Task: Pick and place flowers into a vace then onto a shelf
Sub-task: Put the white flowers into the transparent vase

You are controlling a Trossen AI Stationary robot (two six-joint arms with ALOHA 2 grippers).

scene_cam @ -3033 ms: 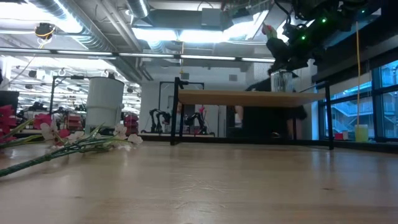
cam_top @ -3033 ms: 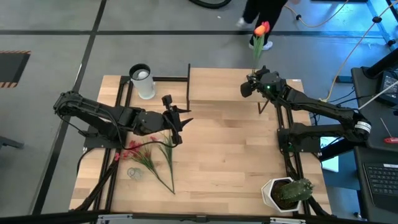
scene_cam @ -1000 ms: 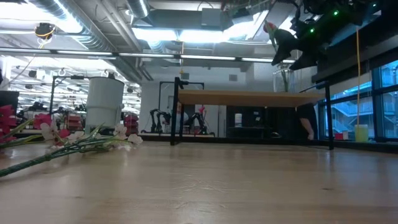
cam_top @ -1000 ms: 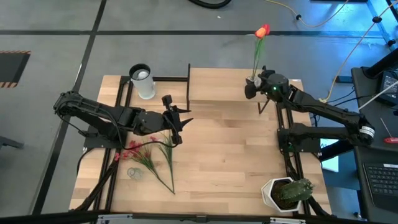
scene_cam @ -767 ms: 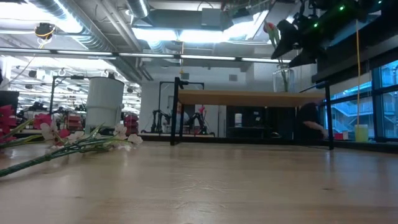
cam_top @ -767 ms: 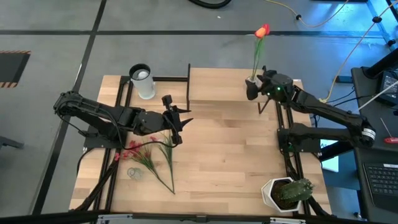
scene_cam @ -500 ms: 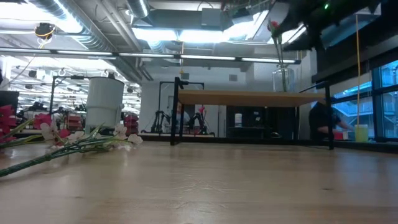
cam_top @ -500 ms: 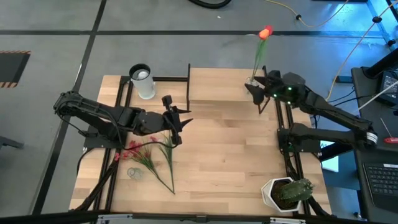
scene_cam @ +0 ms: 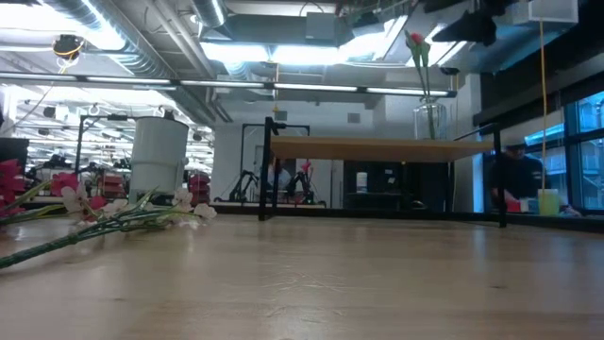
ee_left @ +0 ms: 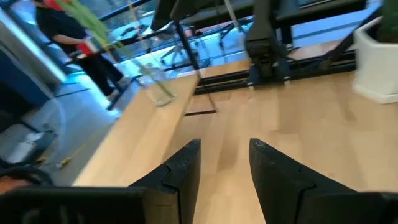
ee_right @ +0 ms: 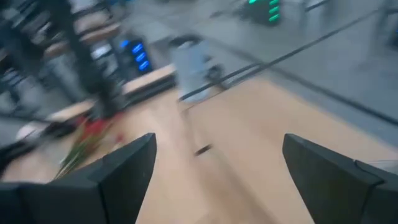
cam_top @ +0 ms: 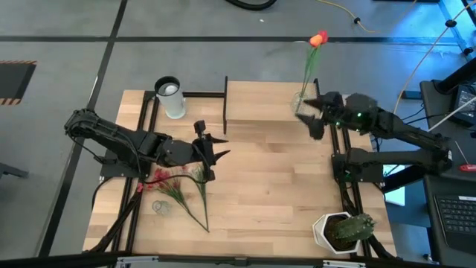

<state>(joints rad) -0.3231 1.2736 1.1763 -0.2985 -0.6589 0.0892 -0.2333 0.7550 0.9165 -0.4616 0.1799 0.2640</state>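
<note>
High view: big desk (cam_top: 260,186), shelf (cam_top: 260,104) with glass vase (cam_top: 301,99) holding two tulips (cam_top: 317,38). Right gripper (cam_top: 311,117) beside vase, jaws wide, empty. Left gripper (cam_top: 210,152) above lying flowers (cam_top: 178,186), jaws narrowly apart. Next: grab another stem.

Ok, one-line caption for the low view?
Glass vase with two tulips stands on the shelf; loose flowers lie on the table.

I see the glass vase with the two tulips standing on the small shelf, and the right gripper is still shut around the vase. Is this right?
Not quite. The glass vase with the two tulips does stand on the small shelf, but the right gripper is open and apart from the vase, not shut around it. The high view shows this; the right wrist view shows the fingers spread with nothing between them.
</note>
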